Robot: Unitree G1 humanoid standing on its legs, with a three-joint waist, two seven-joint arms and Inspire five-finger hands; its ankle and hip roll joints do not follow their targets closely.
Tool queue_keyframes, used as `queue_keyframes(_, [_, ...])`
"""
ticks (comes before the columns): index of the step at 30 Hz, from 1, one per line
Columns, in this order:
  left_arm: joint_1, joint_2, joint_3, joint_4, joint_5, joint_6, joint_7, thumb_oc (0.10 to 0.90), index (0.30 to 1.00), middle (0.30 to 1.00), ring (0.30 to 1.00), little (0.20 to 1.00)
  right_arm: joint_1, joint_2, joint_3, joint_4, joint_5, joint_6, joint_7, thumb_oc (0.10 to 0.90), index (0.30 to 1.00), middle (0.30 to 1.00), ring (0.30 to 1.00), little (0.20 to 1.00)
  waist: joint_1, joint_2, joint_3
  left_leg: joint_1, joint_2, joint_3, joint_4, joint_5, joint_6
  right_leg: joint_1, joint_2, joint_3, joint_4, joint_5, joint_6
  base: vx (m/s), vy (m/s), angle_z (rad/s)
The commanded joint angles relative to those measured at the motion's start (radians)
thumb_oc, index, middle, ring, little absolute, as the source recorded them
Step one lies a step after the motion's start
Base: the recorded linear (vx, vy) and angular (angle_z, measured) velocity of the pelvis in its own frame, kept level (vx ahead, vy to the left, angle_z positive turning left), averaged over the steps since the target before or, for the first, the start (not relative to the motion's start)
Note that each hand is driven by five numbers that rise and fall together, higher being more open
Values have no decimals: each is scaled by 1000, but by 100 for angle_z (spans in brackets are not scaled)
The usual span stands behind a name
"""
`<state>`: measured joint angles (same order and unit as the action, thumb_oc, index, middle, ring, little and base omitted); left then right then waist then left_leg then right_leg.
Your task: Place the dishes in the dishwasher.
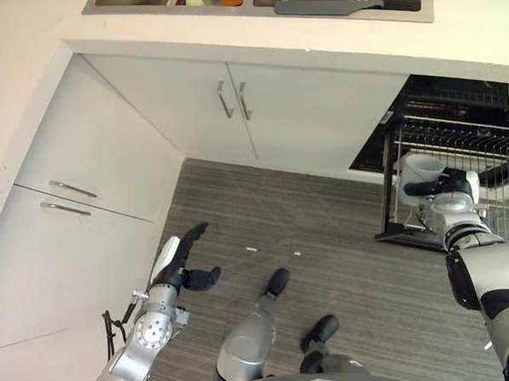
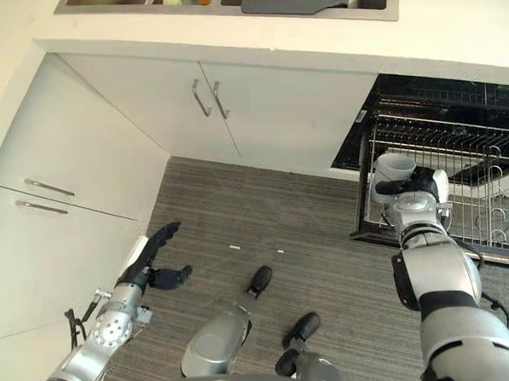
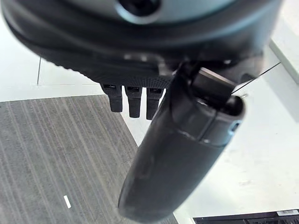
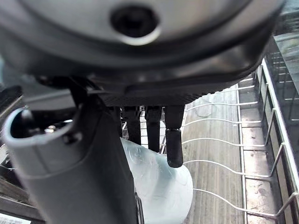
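A white cup (image 1: 420,171) is grasped by the right hand (image 1: 442,189) over the dishwasher rack (image 1: 483,157); release onto the wires is probably needed next. The left hand (image 1: 183,258) is kept relaxed, holding nothing.

Right hand (image 2: 412,189) grips white cup (image 2: 393,168) over dishwasher rack (image 2: 458,158).

The right hand (image 1: 446,185) covers part of the pale cup (image 1: 417,172) in the dishwasher rack (image 1: 466,158), with its fingers around it. The rack runs off the side. The sink (image 1: 347,2) is cut off, its dishes unreadable.
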<state>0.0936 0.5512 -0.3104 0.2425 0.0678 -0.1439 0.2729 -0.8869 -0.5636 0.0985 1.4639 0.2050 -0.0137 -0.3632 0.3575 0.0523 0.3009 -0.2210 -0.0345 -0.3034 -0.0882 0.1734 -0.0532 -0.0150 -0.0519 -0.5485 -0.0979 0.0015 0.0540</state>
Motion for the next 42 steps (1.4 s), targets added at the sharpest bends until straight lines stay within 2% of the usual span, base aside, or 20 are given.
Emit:
queue_keyframes(1, [-26, 24, -6, -38, -11, -61, 16, 800, 900, 900, 900, 900, -54, -76, 111, -152, 19, -52, -41, 800, 900, 900, 900, 900, -22, -70, -17, 23, -4, 94, 13, -73, -49, 13, -63, 36, 29, -47, 57, 0, 0, 0])
queue_keyframes(3, [-26, 22, -8, -30, -9, -58, 13, 800, 900, 900, 900, 900, -56, -74, 116, -159, 19, -53, -41, 800, 900, 900, 900, 900, -24, -75, -17, 28, -1, 97, 13, -74, -49, 16, -63, 41, 27, -46, 57, -7, 6, -2])
queue_keyframes(7, [-3, -32, -15, 176, -15, -8, -40, 800, 900, 900, 900, 900, -49, -51, 140, -211, 20, -58, -4, 800, 900, 900, 900, 900, -56, -120, -43, 68, 15, 127, 13, -84, -46, 42, -56, 70, 24, -41, 57, 22, 10, -8])
queue_keyframes(11, [-5, -102, -16, 451, 17, 48, -78, 800, 900, 900, 900, 900, -26, -28, 152, -242, 8, -54, 42, 800, 900, 900, 900, 900, -97, -150, -88, 116, 27, 161, 13, -101, -38, 78, -55, 98, 24, -42, 60, 58, 28, -26])
queue_keyframes(14, [-46, -190, 10, 696, -1, 79, -74, 800, 900, 900, 900, 900, 21, -3, 133, -307, 43, -71, 60, 800, 900, 900, 900, 900, -132, -155, -123, 151, 30, 183, 12, -112, -34, 102, -55, 114, 23, -44, 59, 31, 53, -32])
queue_keyframes(16, [-77, -254, 63, 862, -42, 98, -58, 800, 900, 900, 900, 900, 95, 23, 109, -468, 81, -100, 64, 800, 900, 900, 900, 900, -166, -153, -143, 164, 33, 199, 12, -112, -29, 108, -57, 127, 23, -41, 62, 11, 70, -30])
queue_keyframes(18, [-88, -294, 141, 978, -78, 120, -46, 800, 900, 900, 900, 900, 230, 46, 86, -750, 59, -125, 50, 800, 900, 900, 900, 900, -196, -145, -156, 189, 38, 222, 13, -122, -28, 120, -53, 145, 25, -46, 59, 19, 42, -22])
queue_keyframes(19, [-88, -294, 140, 979, -78, 119, -46, 800, 900, 900, 900, 900, 235, 46, 83, -757, 57, -122, 49, 800, 900, 900, 900, 900, -196, -146, -159, 185, 36, 220, 12, -118, -27, 117, -54, 143, 24, -42, 61, 4, 27, -25])
queue_keyframes(21, [-85, -322, 226, 1063, -59, 144, -48, 800, 900, 900, 900, 900, 505, 62, -20, -1191, 76, -187, 99, 800, 900, 900, 900, 900, -230, -129, -173, 204, 43, 233, 10, -123, -28, 125, -52, 155, 25, -48, 58, 1, 7, -32])
queue_keyframes(22, [-85, -322, 226, 1063, -59, 144, -48, 800, 900, 900, 900, 900, 505, 62, -20, -1191, 76, -187, 99, 800, 900, 900, 900, 900, -230, -129, -173, 204, 43, 233, 10, -123, -28, 125, -52, 155, 25, -48, 58, 22, -5, -10])
queue_keyframes(24, [-77, -332, 229, 1086, -11, 142, -64, 800, 900, 900, 900, 900, 643, 121, -105, -1388, 163, -265, 132, 800, 900, 900, 900, 900, -239, -114, -181, 214, 45, 233, 11, -131, -30, 135, -50, 154, 27, -59, 53, 9, -13, 4])
queue_keyframes(27, [-42, -326, 251, 1056, -11, 125, -80, 800, 900, 900, 900, 900, 741, 170, -141, -1606, 318, -341, 235, 800, 900, 900, 900, 900, -232, -85, -181, 211, 46, 218, 10, -117, -38, 134, -49, 134, 33, -63, 47, -28, -62, -16])
queue_keyframes(32, [-18, -328, 277, 1024, -40, 107, -68, 800, 900, 900, 900, 900, 717, 160, -113, -1652, 344, -350, 263, 800, 900, 900, 900, 900, -212, -64, -169, 208, 44, 215, 36, -117, -42, 139, -56, 134, 25, -57, 47, -14, -30, 7])
queue_keyframes(34, [-17, -325, 299, 990, -92, 92, -43, 800, 900, 900, 900, 900, 665, 125, -86, -1684, 330, -357, 260, 800, 900, 900, 900, 900, -194, -46, -123, 123, 14, 229, 183, -127, -64, 130, -76, 135, 26, -51, 46, -143, -5, 12])
queue_keyframes(35, [-25, -325, 310, 977, -119, 86, -20, 800, 900, 900, 900, 900, 632, 95, -88, -1709, 319, -353, 253, 800, 900, 900, 900, 900, -186, -30, -91, 49, 20, 299, 282, -103, -113, 141, -84, 121, 11, -67, 42, -149, -8, 26])
queue_keyframes(36, [-26, -326, 310, 977, -119, 86, -20, 800, 900, 900, 900, 900, 630, 94, -88, -1708, 319, -353, 253, 800, 900, 900, 900, 900, -189, -30, -95, 42, 18, 297, 281, -97, -111, 135, -85, 118, 11, -63, 42, -46, 7, 47])
queue_keyframes(37, [-36, -329, 306, 979, -99, 92, -12, 800, 900, 900, 900, 900, 618, 88, -95, -1708, 316, -353, 240, 800, 900, 900, 900, 900, -196, -22, -88, 12, 101, 421, 252, -66, -98, 157, -85, 90, 11, -85, 46, 84, 63, 76])
queue_keyframes(38, [-33, -329, 306, 989, -77, 97, -7, 800, 900, 900, 900, 900, 623, 98, -98, -1716, 312, -356, 237, 800, 900, 900, 900, 900, -192, -22, -91, 11, 151, 501, 201, -39, -90, 173, -90, 70, 11, -87, 55, 215, 60, 98])
queue_keyframes(41, [-16, -334, 308, 1032, -29, 110, -8, 800, 900, 900, 900, 900, 637, 100, -98, -1729, 269, -355, 242, 800, 900, 900, 900, 900, -187, -34, -112, -15, 201, 566, 81, 10, -85, 200, -97, 30, 11, -83, 76, 226, 108, 86])
queue_keyframes(42, [-9, -334, 308, 1039, -15, 111, -5, 800, 900, 900, 900, 900, 638, 103, -105, -1735, 268, -351, 242, 800, 900, 900, 900, 900, -183, -38, -118, -32, 206, 552, 67, 20, -87, 213, -101, 30, 11, -91, 81, 143, 149, 55])
